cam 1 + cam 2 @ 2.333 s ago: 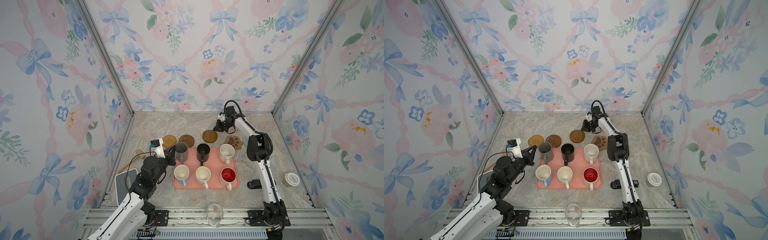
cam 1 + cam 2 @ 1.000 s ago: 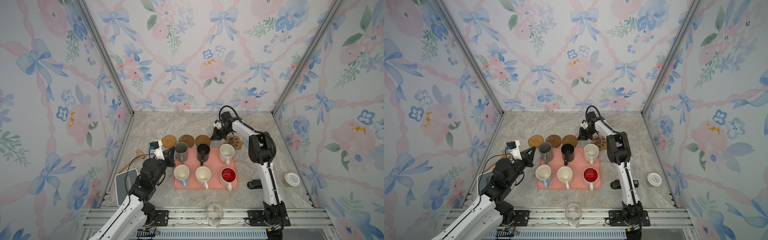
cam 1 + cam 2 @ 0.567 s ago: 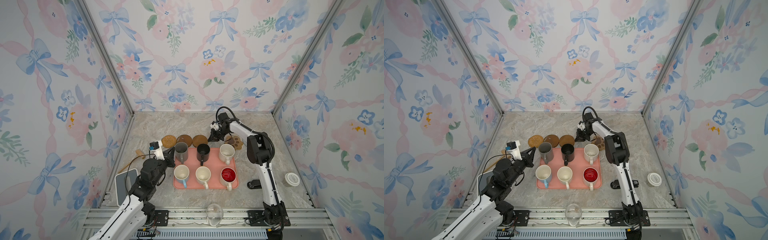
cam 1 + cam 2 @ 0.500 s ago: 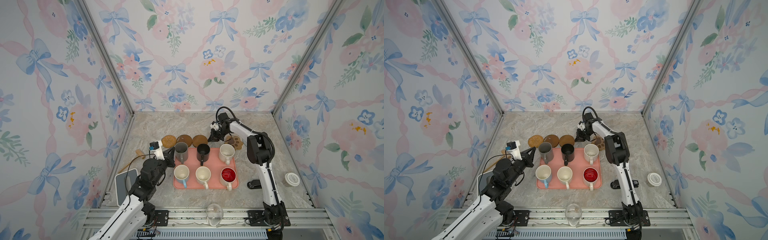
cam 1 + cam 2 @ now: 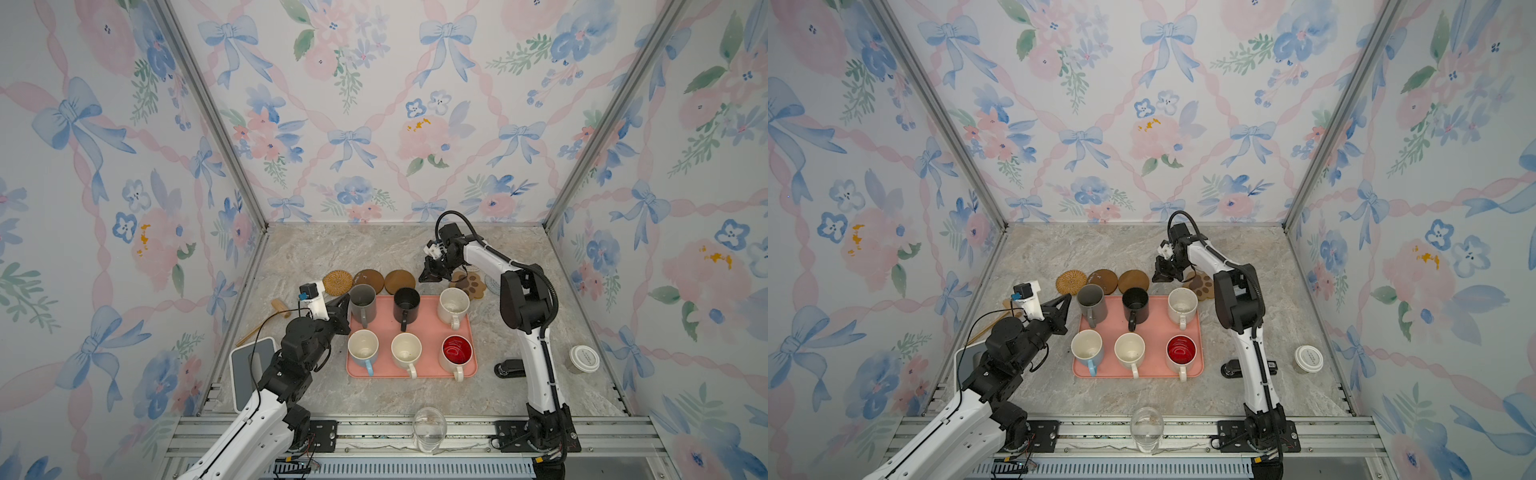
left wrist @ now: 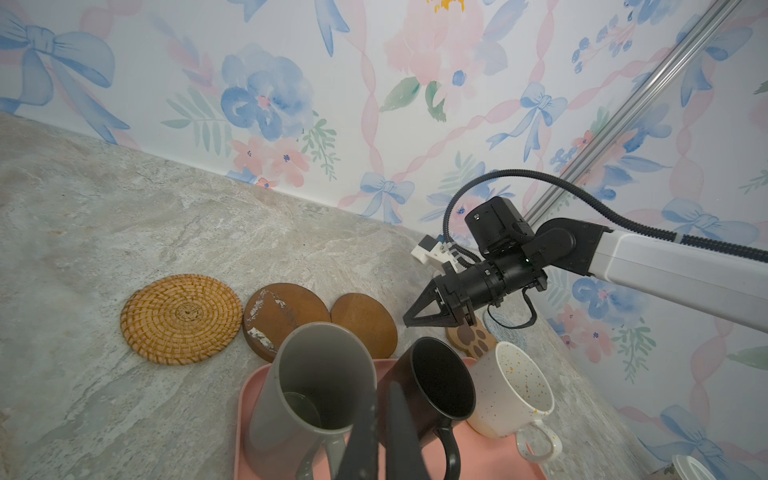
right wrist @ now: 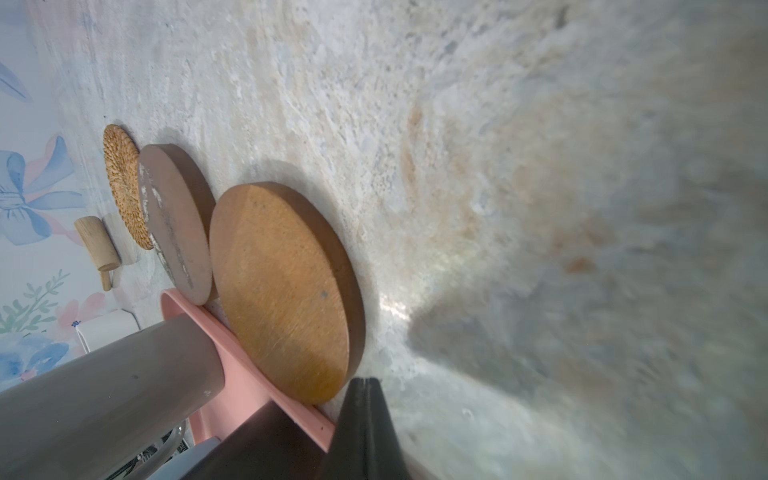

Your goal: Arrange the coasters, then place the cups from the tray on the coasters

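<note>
The pink tray holds several cups: grey, black and speckled cream at the back. Pale blue, cream and red-inside stand in front. Behind the tray lie the coasters: rattan, two brown rounds and the paw print. A grey-blue one is partly behind the arm. My right gripper is shut and empty, its tip at the rim of the nearer brown round. My left gripper is shut and empty beside the grey cup.
A clear glass stands at the front edge. A lidded paper cup and a black stapler sit right of the tray. A white flat device and a wooden stick lie on the left.
My right gripper has come forward and left, and the brown round coaster has slid left to sit next to the other brown one. The left arm has hardly moved.
</note>
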You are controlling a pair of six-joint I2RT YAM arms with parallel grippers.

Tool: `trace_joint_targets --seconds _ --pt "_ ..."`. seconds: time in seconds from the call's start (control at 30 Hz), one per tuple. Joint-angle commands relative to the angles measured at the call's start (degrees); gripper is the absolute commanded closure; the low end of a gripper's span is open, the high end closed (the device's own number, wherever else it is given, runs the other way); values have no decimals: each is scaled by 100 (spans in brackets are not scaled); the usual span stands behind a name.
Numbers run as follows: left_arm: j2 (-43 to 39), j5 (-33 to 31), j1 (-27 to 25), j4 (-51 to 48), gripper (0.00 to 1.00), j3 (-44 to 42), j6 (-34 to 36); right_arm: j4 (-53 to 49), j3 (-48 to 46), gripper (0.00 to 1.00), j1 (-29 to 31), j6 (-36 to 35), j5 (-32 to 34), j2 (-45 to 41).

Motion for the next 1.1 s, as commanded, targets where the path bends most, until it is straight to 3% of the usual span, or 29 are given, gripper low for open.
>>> trace_joint_targets --seconds 0.0,0.4,0.7,1.07 --pt "-16 -116 -24 112 100 -70 91 450 -325 100 -254 189 127 -656" --pt "244 -153 -24 64 100 10 102 698 -1928 100 -1203 83 760 -2076" --pt "578 -160 -24 -47 100 176 69 429 -2731 97 -1648 -194 1321 -2517" --pt "557 -223 -22 -108 90 198 78 442 -3324 81 -2002 -277 1701 -2741"
